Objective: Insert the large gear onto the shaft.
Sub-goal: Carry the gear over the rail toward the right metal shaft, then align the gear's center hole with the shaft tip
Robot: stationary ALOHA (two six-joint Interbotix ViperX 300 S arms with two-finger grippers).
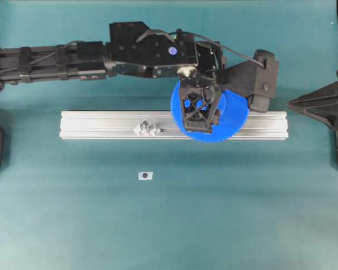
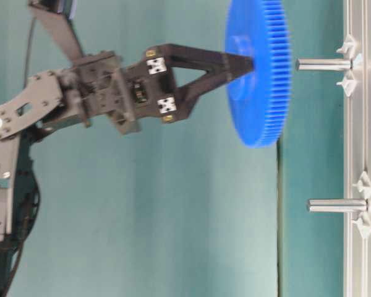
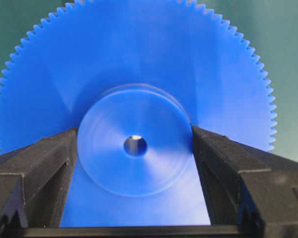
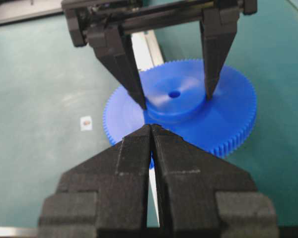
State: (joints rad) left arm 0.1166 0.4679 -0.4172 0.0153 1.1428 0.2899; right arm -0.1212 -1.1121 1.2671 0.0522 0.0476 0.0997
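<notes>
The left claw holds the gear by its hub, above the rail, just short of the shaft. The gear looks stiff, light and smooth, so the hub is the safest hold. The right claw is closed and empty.

The blue gear hangs apart from the pin, open air between them. A second pin rises further along the rail; bare mat lies either side
</notes>
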